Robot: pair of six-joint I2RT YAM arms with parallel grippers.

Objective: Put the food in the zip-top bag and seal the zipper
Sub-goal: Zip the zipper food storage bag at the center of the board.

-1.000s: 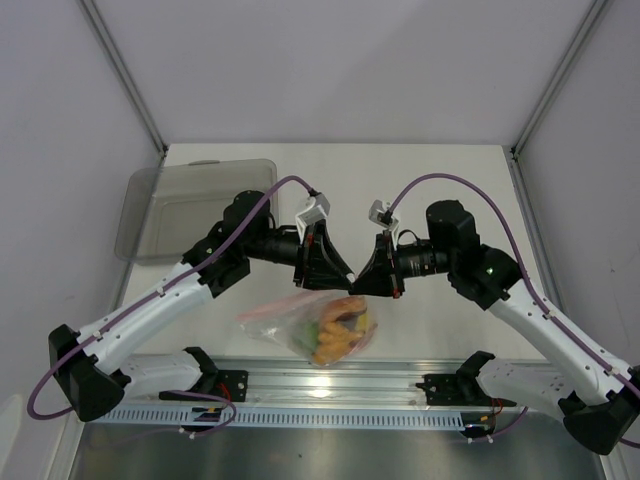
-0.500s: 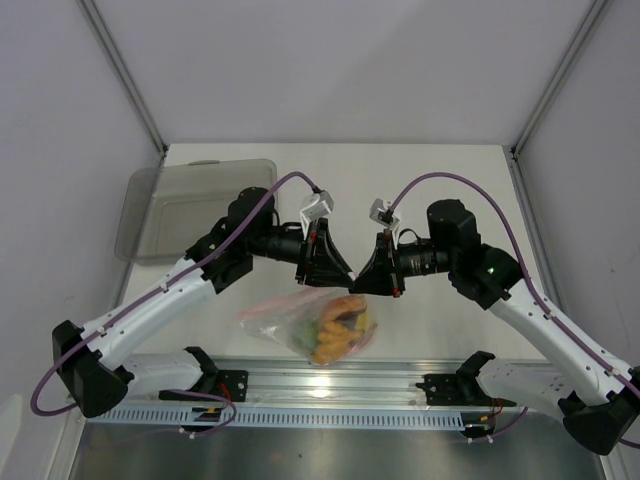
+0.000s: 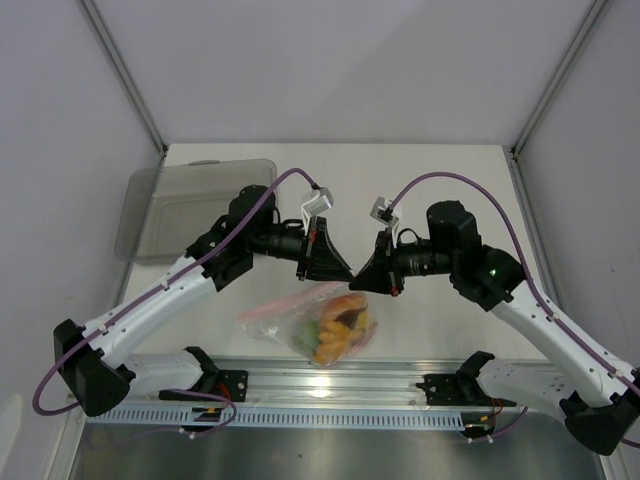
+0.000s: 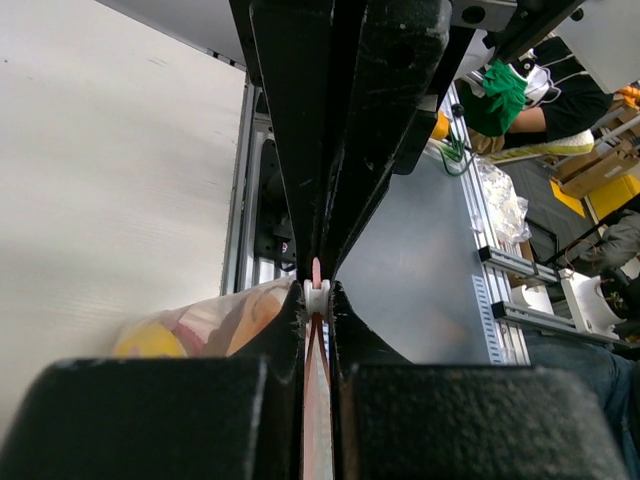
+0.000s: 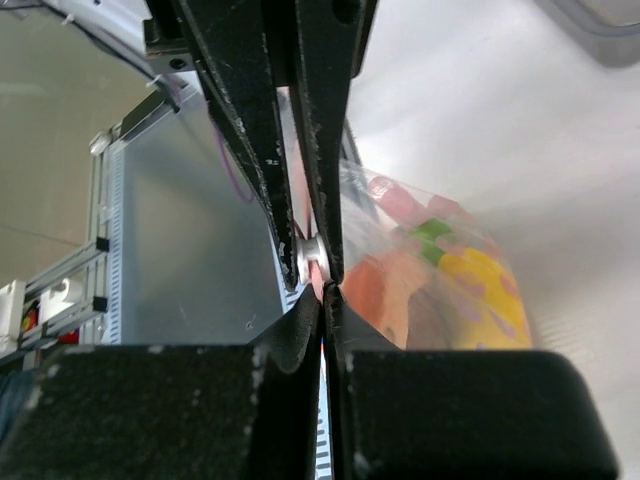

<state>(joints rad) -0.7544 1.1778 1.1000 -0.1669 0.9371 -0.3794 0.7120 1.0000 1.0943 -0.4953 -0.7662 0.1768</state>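
The clear zip-top bag hangs below both grippers and rests near the table's front edge. Toy food shows inside it: yellow, orange and green pieces, also in the right wrist view. My left gripper is shut on the white slider of the pinkish-red zipper. My right gripper faces it tip to tip and is shut on the zipper strip just beside the slider. The bag's side shows in the left wrist view.
A grey translucent tray lies at the back left of the table. A metal rail with the arm bases runs along the near edge. White walls and frame posts close in the sides.
The left wrist has shifted slightly right and back with the slider. The right gripper has barely moved. The bag's mouth sits a little tauter between them.
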